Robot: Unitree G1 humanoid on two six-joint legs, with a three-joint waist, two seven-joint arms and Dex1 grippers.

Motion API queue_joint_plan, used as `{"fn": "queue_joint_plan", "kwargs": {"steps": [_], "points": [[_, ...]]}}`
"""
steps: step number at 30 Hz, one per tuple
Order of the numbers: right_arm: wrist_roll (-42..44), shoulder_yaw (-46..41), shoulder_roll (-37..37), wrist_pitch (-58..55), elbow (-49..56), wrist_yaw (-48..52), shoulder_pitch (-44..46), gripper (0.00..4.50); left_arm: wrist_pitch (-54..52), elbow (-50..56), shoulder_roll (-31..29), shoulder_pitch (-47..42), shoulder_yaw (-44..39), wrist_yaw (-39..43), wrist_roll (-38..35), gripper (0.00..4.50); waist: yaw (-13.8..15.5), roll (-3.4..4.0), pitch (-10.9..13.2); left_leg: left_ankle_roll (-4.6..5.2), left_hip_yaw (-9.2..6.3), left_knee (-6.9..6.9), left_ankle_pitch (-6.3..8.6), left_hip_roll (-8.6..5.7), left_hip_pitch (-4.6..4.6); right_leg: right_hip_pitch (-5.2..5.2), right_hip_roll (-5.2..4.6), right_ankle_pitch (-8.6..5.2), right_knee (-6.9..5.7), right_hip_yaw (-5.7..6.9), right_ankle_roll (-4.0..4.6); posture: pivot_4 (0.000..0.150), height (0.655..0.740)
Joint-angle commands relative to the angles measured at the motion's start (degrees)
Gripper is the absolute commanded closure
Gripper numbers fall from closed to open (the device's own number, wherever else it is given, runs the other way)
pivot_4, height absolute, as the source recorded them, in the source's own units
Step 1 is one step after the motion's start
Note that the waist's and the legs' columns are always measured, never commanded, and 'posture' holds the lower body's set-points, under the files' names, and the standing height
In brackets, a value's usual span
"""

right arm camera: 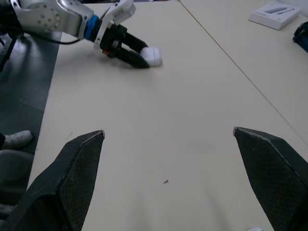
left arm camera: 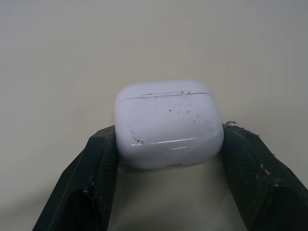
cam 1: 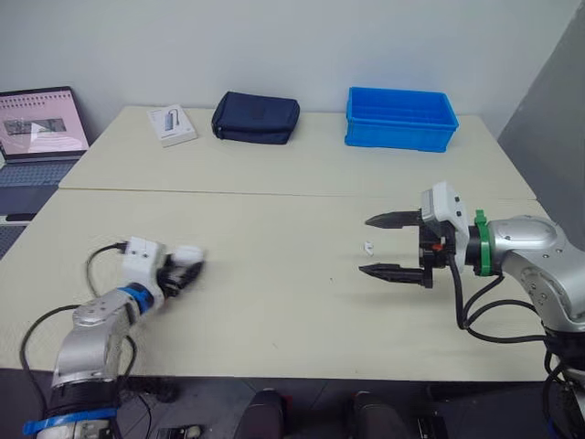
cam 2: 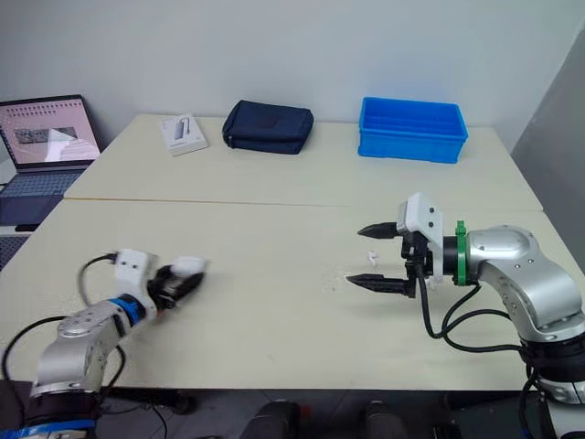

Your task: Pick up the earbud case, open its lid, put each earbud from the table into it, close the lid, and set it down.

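Left wrist view, close in: we see the earbud case [left arm camera: 168, 125], white, glossy, with rounded corners. Its lid is down, and a fine seam runs round near the upper edge. Dark specks and a small scuff mark the shell. We can read no brand or lettering on it. It sits pinched between the two black fingers [left arm camera: 98, 163], one pressed to each side.

Head views: the left gripper [cam 1: 190, 268] is clamped on the case low at the near-left part of the table [cam 1: 274, 320]. We cannot tell whether the case touches the surface or sits just off it.

One earbud [cam 1: 367, 247], small and white, lies on the table right of centre. The right gripper [cam 2: 354, 256] is spread wide with nothing in it, one finger above the other, tips pointing toward the robot's left. The earbud is just by those tips and is not touched.

Right wrist view: we look between the parted fingers [right arm camera: 82, 163] across the table to the left gripper and the case at its tips. This angle does not show the seam or specks.

On the far table [cam 1: 302, 165], from the robot's left to right, are:
- a white box [cam 1: 172, 124] printed with a grey device, its writing too small to read
- a navy pouch [cam 1: 256, 117]
- a blue bin [cam 1: 400, 117]

A laptop [cam 1: 41, 123] stands open off the left edge with a pinkish screen, its text illegible.
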State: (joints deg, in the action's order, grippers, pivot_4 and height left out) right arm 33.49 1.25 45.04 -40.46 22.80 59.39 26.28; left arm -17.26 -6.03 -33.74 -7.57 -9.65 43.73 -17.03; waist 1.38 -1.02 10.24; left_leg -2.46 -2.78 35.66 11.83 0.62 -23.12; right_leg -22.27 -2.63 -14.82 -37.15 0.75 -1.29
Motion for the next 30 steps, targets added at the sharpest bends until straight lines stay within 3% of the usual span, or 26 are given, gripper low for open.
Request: {"fn": "queue_joint_plan", "kwargs": {"steps": [1,6,10,19,30], "points": [[5.55,-2.74,-1.27,-10.81,2.97,-6.95,-0.31,0.00,4.68,8.01,2.37,-0.44,7.21,8.68,-2.51,1.71,-0.07,-0.08,0.05,0.04,0.05,0.01,0.03,0.02,-0.04,-0.02,-0.03,0.06,0.07,-0.08,0.06,0.150,0.7400],[17.70,-6.14,-6.91,-28.15,4.30,-16.66,0.05,0.00,11.99,11.09,4.83,-2.13,15.64,13.53,0.78,1.71,-0.47,-0.24,0.16,0.10,0.03,0.02,0.06,0.14,-0.13,-0.10,-0.15,0.23,0.05,-0.08,0.31,0.150,0.7400],[25.35,-8.04,-10.51,-40.60,3.98,-23.00,0.41,0.00,20.52,10.07,6.09,-4.04,19.78,16.02,3.55,1.71,-0.61,-0.24,0.16,0.15,-0.03,0.02,0.09,0.13,-0.14,-0.09,0.40,0.19,0.05,-0.07,0.12,0.150,0.7400],[27.84,-7.82,-22.40,-46.98,-0.67,-33.14,0.23,0.00,30.16,8.49,6.85,-6.07,21.75,18.19,4.90,1.71,-1.37,-0.22,0.18,0.18,-0.09,0.06,0.10,0.14,-0.15,-0.10,0.62,0.19,-0.01,0.02,0.05,0.150,0.7400],[28.75,-8.87,-27.62,-50.28,-4.55,-35.32,2.66,0.00,31.95,8.75,6.69,-5.68,22.10,17.93,4.97,1.71,-1.45,-0.20,0.19,0.20,-0.07,0.06,0.12,0.14,-0.14,-0.11,0.67,0.26,0.00,0.03,-0.07,0.150,0.7400]]}}
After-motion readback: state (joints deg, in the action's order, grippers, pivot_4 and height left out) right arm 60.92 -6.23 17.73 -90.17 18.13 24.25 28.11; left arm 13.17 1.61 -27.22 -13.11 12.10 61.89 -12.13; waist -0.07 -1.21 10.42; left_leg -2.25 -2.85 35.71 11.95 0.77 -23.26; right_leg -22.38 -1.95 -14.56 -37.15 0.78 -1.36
